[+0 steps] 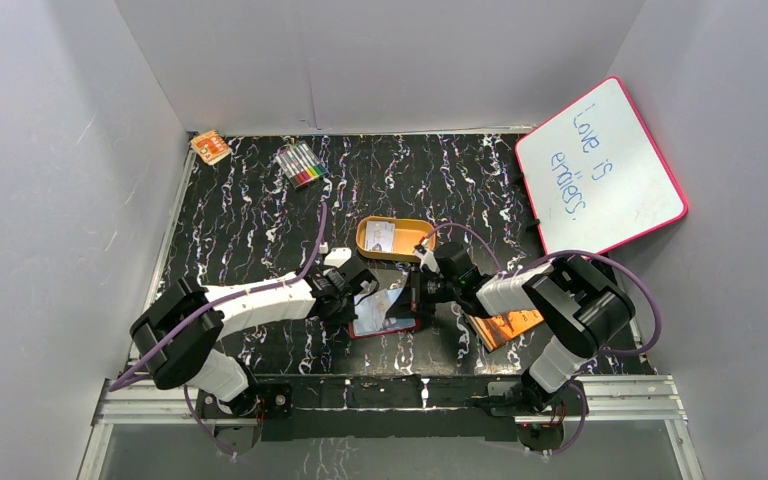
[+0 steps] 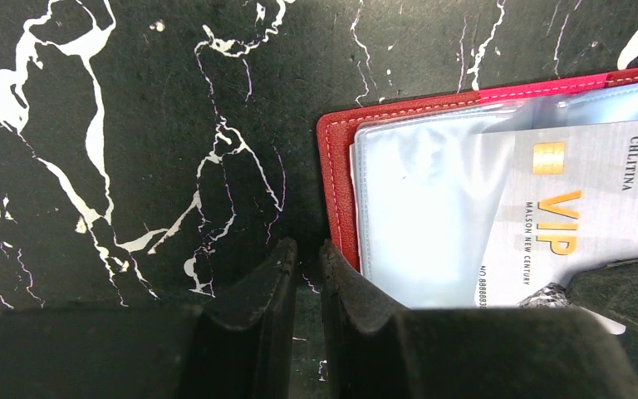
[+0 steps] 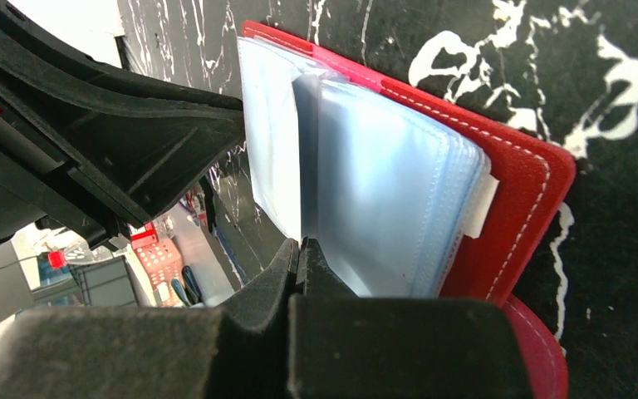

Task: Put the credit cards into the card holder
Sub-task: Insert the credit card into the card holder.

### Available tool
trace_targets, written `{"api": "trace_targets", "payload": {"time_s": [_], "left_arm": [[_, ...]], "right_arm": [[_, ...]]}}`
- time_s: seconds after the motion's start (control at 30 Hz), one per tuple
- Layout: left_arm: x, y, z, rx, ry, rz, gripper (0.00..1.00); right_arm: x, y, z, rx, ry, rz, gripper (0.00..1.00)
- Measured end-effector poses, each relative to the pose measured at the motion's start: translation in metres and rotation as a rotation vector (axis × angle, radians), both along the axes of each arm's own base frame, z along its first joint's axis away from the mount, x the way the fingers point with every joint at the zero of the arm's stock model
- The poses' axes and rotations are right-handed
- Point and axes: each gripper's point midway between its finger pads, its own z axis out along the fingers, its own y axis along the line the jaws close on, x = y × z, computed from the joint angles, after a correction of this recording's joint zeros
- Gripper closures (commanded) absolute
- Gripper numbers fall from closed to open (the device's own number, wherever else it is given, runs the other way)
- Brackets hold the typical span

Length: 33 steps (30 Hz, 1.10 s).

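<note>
Red card holder [image 2: 338, 174] gapes, card [image 2: 586, 208] half pocketed; right hand [image 3: 301, 249] shut, left hand [image 2: 307, 251] ajar.

The card holder [image 1: 385, 318] lies opened on the table [image 1: 250, 220] near its front edge, with a credit card [image 2: 573, 224] at its inner pockets, the left gripper [image 1: 358, 292] at its left edge and the right gripper [image 1: 416, 296] over its right half. Just behind the card holder stands an oval tin [image 1: 410, 242] with a second credit card [image 1: 380, 237] in it, and just to its right lies a booklet [image 1: 505, 327]. Well behind it to the left are a pack of markers [image 1: 301, 164] and, farther left in the back corner, a small box [image 1: 210, 147]; a whiteboard [image 1: 600, 165] leans well behind it to the right.
</note>
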Motion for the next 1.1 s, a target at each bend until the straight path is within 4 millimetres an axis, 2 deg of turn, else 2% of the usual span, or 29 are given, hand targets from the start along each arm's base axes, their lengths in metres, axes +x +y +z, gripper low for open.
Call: {"api": "trace_targets", "payload": {"time_s": [1.1], "left_arm": [[0.0009, -0.0021, 0.0, -0.01, -0.004, -0.001, 0.86]], "right_arm": [[0.0005, -0.0094, -0.0109, 0.022, 0.116, -0.119, 1.0]]}}
